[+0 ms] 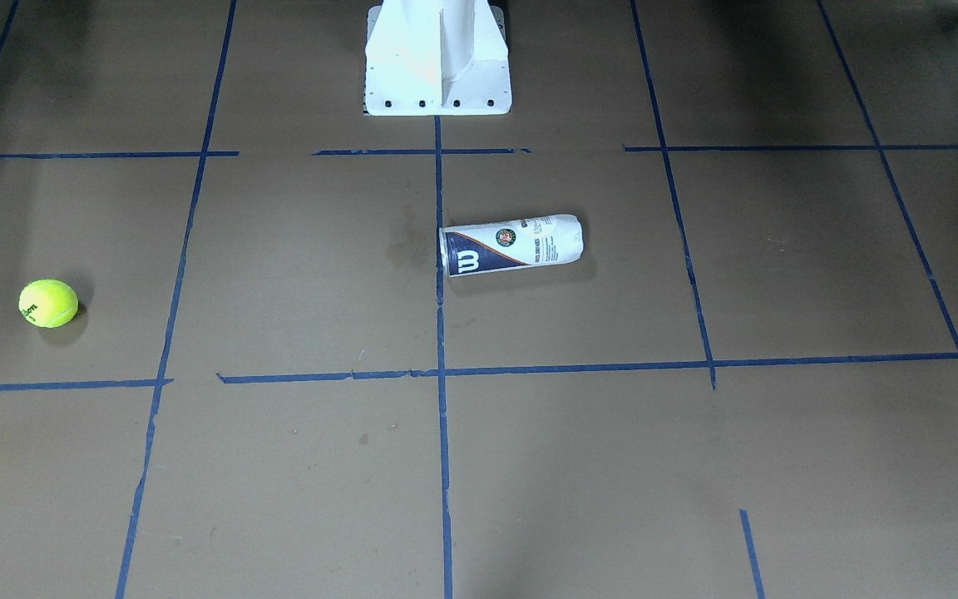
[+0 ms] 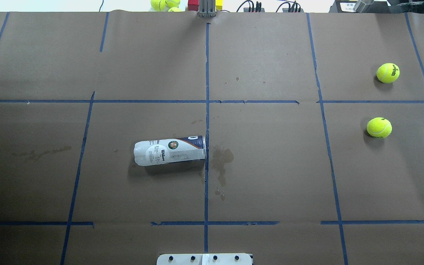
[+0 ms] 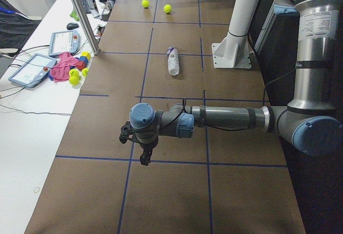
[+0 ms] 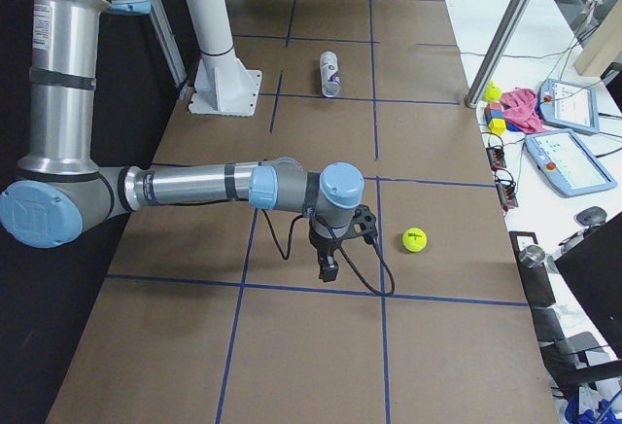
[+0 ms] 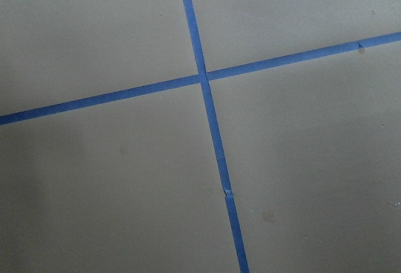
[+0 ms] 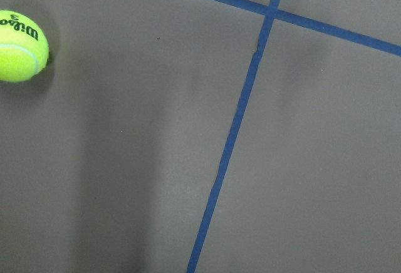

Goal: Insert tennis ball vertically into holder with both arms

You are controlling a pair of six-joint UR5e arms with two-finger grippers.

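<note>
Exterior front-facing view: the holder [image 1: 512,244] lay on its side near the table's [image 1: 296,274] middle, its rimmed end at a blue tape line [image 1: 440,333]. It was a clear plastic cylinder, its label white with a navy band and a white "W". Two fuzzy yellow balls [image 1: 48,303] sat well apart from it.

Overhead exterior: the far end looked rounded, and brown paper covered the table.

Exterior left: the left gripper [image 3: 143,161] pointed down above the paper, well apart from the holder; its jaws were wide open.

Exterior right: the right gripper [image 4: 328,273] hung likewise, its jaws equally open.

Wrist views: matte paper, crossing tape, one ball.
</note>
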